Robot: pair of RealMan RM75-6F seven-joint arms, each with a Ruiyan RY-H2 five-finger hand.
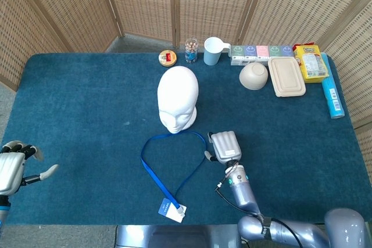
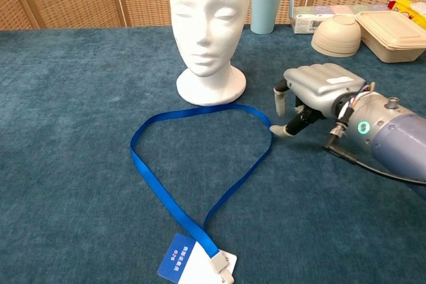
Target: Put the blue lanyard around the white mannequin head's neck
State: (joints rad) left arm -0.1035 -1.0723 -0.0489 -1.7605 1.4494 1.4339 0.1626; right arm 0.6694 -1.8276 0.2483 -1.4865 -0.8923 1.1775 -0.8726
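While our right hand (image 2: 313, 94) hovers, fingers apart, beside the blue lanyard (image 2: 200, 164), we should pinch its right edge low. Our left hand (image 1: 14, 166) waits with fingers spread, holding nothing.

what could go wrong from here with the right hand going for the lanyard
The blue lanyard lies flat on the carpeted table, so the right hand, fingers spread beside the strap's right edge, may slide it rather than pinch it.

That edge sits near the white mannequin head, whose base touches the loop; a sideways sweep might nudge or tip it.

Lifting one side only, the badge end could drag and twist the loop.
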